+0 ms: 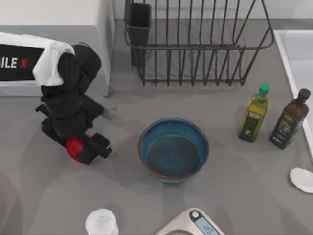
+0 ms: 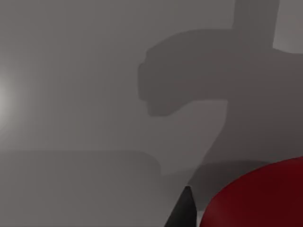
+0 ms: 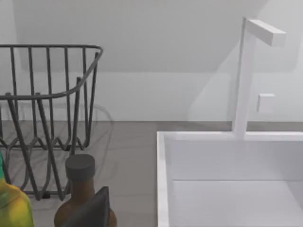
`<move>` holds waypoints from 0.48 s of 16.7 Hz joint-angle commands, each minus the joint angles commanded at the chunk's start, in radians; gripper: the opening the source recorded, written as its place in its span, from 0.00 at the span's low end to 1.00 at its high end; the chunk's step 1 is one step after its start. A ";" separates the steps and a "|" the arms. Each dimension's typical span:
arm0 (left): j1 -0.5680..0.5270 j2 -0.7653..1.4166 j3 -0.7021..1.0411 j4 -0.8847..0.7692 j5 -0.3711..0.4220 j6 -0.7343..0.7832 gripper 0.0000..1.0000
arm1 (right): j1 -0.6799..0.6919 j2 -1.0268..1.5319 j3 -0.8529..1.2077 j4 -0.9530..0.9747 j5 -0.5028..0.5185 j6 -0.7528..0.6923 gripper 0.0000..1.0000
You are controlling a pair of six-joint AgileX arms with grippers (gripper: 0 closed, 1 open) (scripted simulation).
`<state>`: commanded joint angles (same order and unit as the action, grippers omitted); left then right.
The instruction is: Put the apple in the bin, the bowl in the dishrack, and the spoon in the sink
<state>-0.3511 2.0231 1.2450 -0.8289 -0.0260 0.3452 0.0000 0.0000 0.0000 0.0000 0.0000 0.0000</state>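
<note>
My left gripper (image 1: 82,150) is at the table's left, shut on the small red apple (image 1: 72,147). In the left wrist view the apple (image 2: 265,198) looms close beside a dark fingertip (image 2: 183,213), above the grey tabletop. The blue bowl (image 1: 173,149) stands upright and empty at the table's middle. The black wire dishrack (image 1: 195,44) is at the back. At the right edge are the pale sink (image 1: 298,58) and, nearer the front, the white spoon (image 1: 302,179). A dark part of my right gripper (image 3: 92,212) shows facing the sink (image 3: 227,189) and dishrack (image 3: 47,118). The bin is out of view.
A green-capped oil bottle (image 1: 254,113) and a dark bottle (image 1: 291,120) stand between the bowl and the sink. A white microwave (image 1: 58,29) sits at the back left behind my left arm. A small white cup (image 1: 101,223) and a scale (image 1: 193,224) are at the front edge.
</note>
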 joint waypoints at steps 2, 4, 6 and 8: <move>0.000 0.000 0.000 0.000 0.000 0.000 0.00 | 0.000 0.000 0.000 0.000 0.000 0.000 1.00; 0.000 0.000 0.000 0.000 0.000 0.000 0.00 | 0.000 0.000 0.000 0.000 0.000 0.000 1.00; -0.003 -0.013 0.002 -0.008 0.017 -0.008 0.00 | 0.000 0.000 0.000 0.000 0.000 0.000 1.00; -0.006 -0.020 0.018 -0.023 0.018 -0.006 0.00 | 0.000 0.000 0.000 0.000 0.000 0.000 1.00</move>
<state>-0.3572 2.0030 1.2628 -0.8519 -0.0077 0.3393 0.0000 0.0000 0.0000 0.0000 0.0000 0.0000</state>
